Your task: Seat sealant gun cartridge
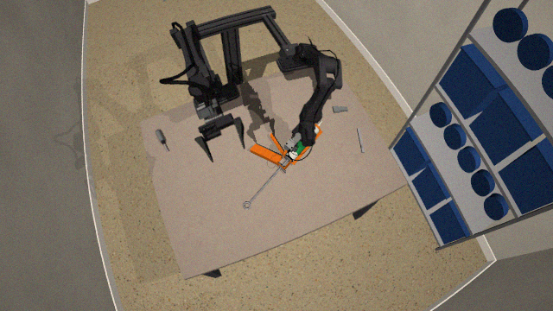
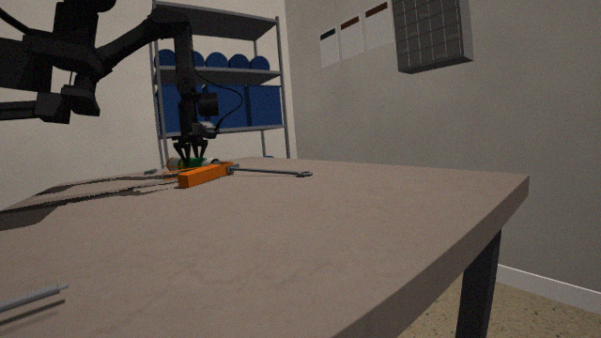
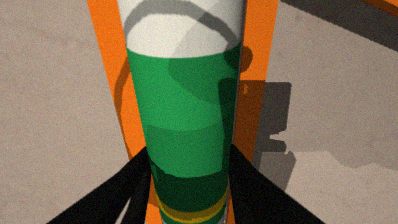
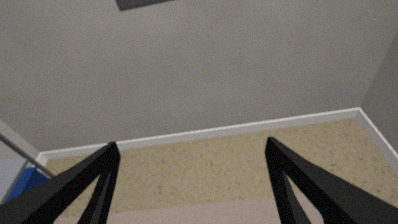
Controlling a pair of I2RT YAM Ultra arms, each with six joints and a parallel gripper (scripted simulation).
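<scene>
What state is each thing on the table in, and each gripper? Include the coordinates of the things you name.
Sealant gun (image 1: 265,154) (image 2: 207,175) (image 3: 112,50): lying on the table
Plunger rod (image 1: 263,186) (image 2: 268,172): drawn back
Cartridge (image 1: 300,148) (image 2: 197,161) (image 3: 185,115): in the gun; seating can't be confirmed
Left gripper (image 1: 297,149) (image 2: 192,161) (image 3: 189,152): shut on the cartridge
Right gripper (image 1: 228,155) (image 2: 84,117) (image 4: 191,142): open, empty
Screwdriver (image 1: 161,136): lying flat, unheld

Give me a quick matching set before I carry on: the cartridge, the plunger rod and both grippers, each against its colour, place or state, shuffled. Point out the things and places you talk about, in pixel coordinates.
1. Cartridge (image 1: 301,147) (image 2: 196,162) (image 3: 187,110)
2. Plunger rod (image 1: 265,183) (image 2: 268,171)
3. Right gripper (image 1: 228,155) (image 4: 192,144)
4. Left gripper (image 1: 298,151) (image 2: 190,161) (image 3: 190,147)

A. Open, away from the gun (image 1: 265,154) (image 2: 207,175) (image 3: 107,30)
B. Sticking out of the gun, ending in a ring
C. Closed around a round body
D. Mostly green and white, with a yellow band

Pairs: 1-D, 2-B, 3-A, 4-C
</scene>
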